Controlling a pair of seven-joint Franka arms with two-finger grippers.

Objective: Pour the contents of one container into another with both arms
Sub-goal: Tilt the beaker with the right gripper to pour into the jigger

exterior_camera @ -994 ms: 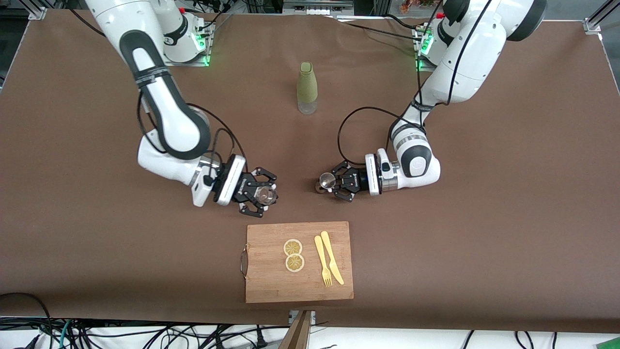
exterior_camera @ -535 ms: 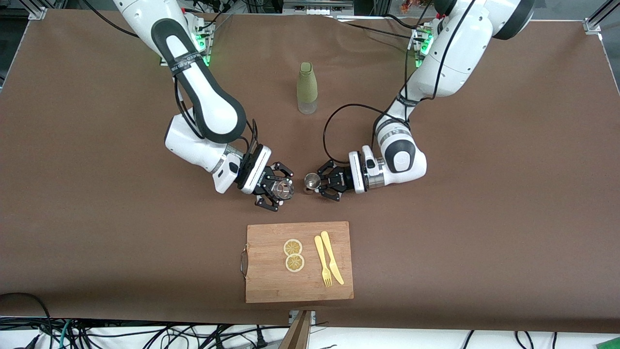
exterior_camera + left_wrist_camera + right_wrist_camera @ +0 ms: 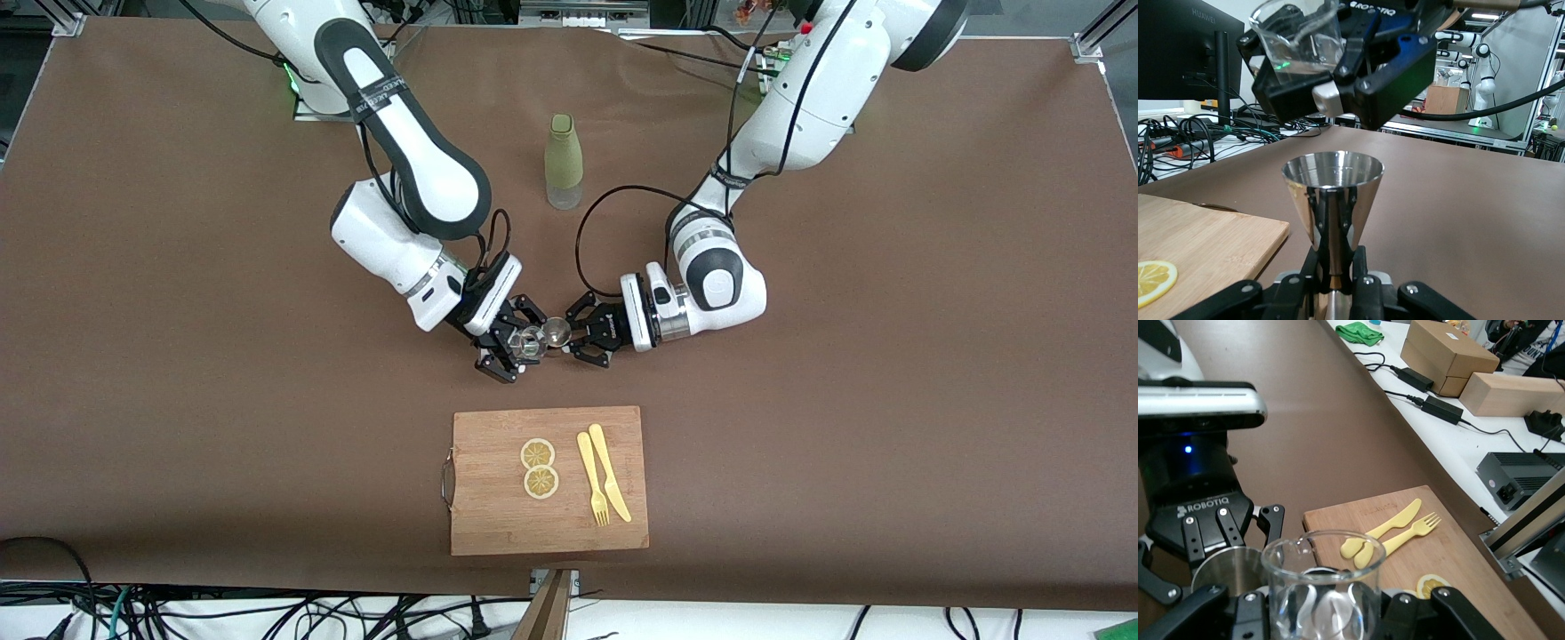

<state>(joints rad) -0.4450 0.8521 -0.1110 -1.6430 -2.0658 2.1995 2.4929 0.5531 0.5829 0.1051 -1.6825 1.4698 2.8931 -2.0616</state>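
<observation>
My right gripper (image 3: 514,348) is shut on a clear glass beaker (image 3: 532,342), held off the table over its middle. My left gripper (image 3: 580,338) is shut on the waist of a steel jigger (image 3: 557,332), which stands upright with its open cone up. The two rims almost touch. In the left wrist view the jigger (image 3: 1331,190) stands between my fingers, and the beaker (image 3: 1298,37) hangs slightly tilted just above its rim. In the right wrist view the beaker (image 3: 1321,583) fills the foreground with the jigger (image 3: 1228,570) beside it. I see no liquid in either.
A green sleeved bottle (image 3: 564,160) stands farther from the front camera than both grippers. A wooden cutting board (image 3: 498,520) lies nearer to that camera, bearing two lemon slices (image 3: 539,468), a yellow fork (image 3: 592,480) and a yellow knife (image 3: 610,473).
Both arms have swung toward each other over the table's middle. The beaker and the jigger, held apart a second ago, now almost meet rim to rim.
</observation>
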